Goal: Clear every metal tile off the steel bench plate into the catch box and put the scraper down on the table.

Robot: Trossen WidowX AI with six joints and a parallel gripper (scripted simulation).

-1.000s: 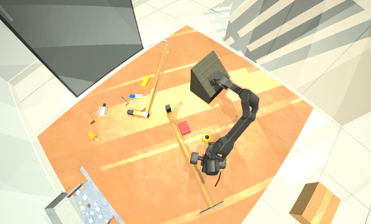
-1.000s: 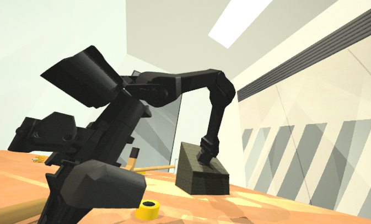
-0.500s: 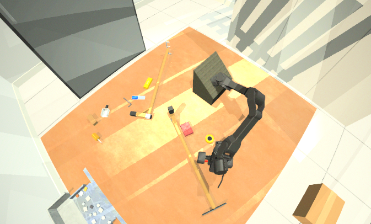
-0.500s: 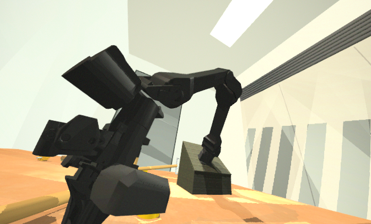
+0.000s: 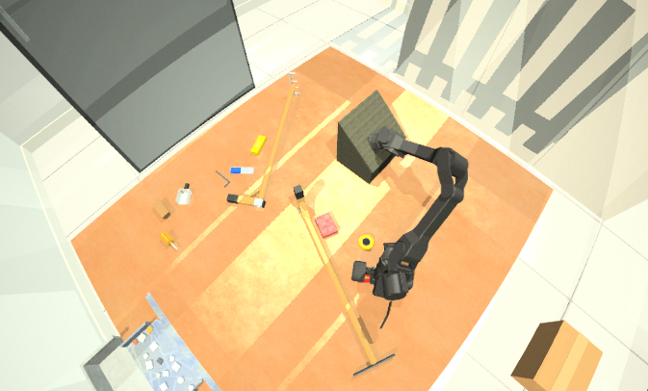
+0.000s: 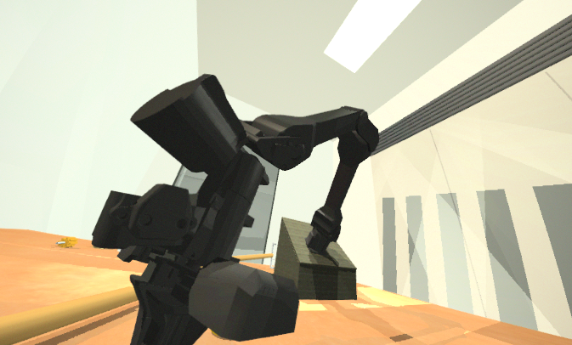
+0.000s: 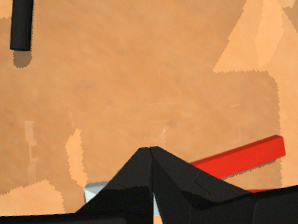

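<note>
The long scraper lies on the table, its wooden handle (image 5: pixel 333 276) (image 6: pixel 65 310) running from a black end block (image 5: pixel 298 192) to a wide dark blade (image 5: pixel 387 358). The steel bench plate (image 5: pixel 169 337) shows at the top view's bottom left, with several small tiles (image 5: pixel 153 346), mostly white, on it. The grey catch box (image 5: pixel 115 371) stands at its end; its inside cannot be made out. My gripper (image 7: pixel 149 156) is shut and empty, pointing down right of the scraper handle, over a red thing (image 7: pixel 240 159) and a pale thing (image 7: pixel 92 192). The arm hides the fingertips in the top view.
A yellow ring (image 5: pixel 366 242) and a pink block (image 5: pixel 326 224) lie near the handle. A long rake (image 5: pixel 278 138), a hammer (image 5: pixel 244 199), a yellow block (image 5: pixel 258 144) and small tools lie farther left. The arm stands on a dark wedge (image 5: pixel 352 150). A thin black rod (image 5: pixel 386 315) lies near the arm.
</note>
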